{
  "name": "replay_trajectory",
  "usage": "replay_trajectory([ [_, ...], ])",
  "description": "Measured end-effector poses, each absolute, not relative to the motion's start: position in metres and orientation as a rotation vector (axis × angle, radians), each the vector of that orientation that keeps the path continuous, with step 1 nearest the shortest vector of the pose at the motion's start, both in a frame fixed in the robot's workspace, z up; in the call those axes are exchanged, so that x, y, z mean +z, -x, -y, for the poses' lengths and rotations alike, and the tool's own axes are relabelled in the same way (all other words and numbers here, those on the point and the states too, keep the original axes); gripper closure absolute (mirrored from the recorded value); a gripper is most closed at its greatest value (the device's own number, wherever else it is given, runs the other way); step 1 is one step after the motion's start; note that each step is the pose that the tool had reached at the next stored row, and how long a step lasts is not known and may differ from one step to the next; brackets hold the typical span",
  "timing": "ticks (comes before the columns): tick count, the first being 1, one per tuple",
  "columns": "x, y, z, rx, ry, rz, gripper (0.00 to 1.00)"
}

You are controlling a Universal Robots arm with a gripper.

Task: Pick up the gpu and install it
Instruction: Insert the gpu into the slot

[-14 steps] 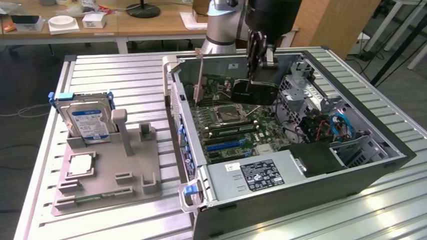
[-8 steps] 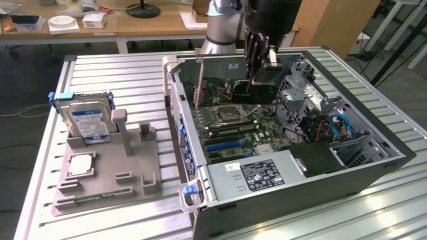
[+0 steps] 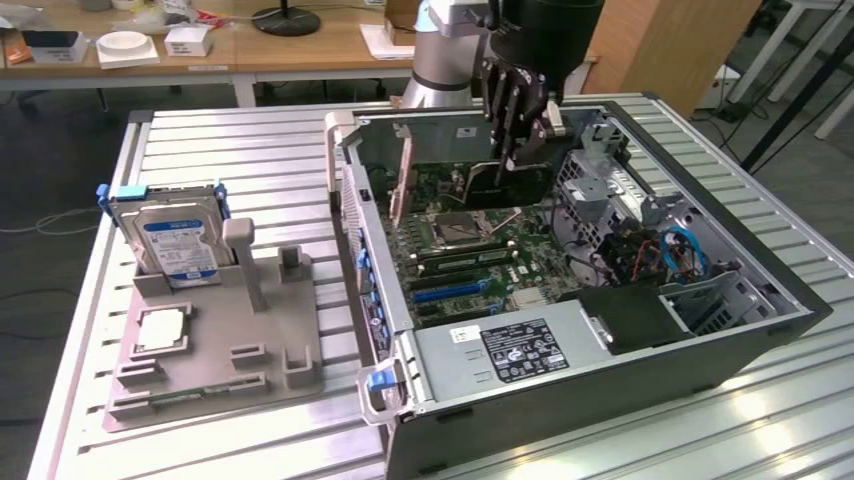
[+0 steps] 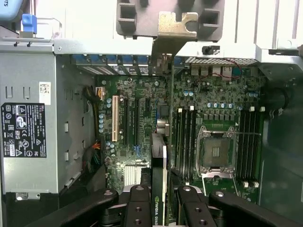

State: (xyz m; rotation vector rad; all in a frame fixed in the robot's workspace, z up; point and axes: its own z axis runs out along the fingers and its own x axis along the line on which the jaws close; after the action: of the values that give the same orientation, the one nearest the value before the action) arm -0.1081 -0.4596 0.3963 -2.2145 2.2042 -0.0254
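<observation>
One open computer case [image 3: 747, 350] lay on its side on the slatted metal bench [image 3: 227, 150]. Nearest you, its power supply [image 3: 514, 350] showed a black label with white print. To the exterior view's left, you had a grey fixture [image 3: 274, 320] on the bench, with a blue-labelled hard drive [image 3: 176, 245] standing upright at its far end. Farther into the case the motherboard [image 3: 534, 280] lay bare, its empty processor socket [image 3: 458, 230] flanked by memory slots. Over the middle of the case, your gripper [image 3: 514, 150] hung within the opening, its fingers [image 4: 138, 208] closed on the gpu [image 4: 158, 179]. The card was held on edge over the board, beside the expansion slots [image 4: 130, 123]. Whether its lower edge touched a slot, you could not tell. In the wrist view, its green-lettered edge ran between the fingers.
</observation>
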Motion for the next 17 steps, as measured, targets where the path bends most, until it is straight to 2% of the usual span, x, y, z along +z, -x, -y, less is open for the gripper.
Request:
replay_trajectory([
  [7,0.393,0.108,0.460,-0.072,2.193,-2.181,0.74],
  [17,0.384,0.108,0.460,-0.074,2.190,-2.184,0.74],
])
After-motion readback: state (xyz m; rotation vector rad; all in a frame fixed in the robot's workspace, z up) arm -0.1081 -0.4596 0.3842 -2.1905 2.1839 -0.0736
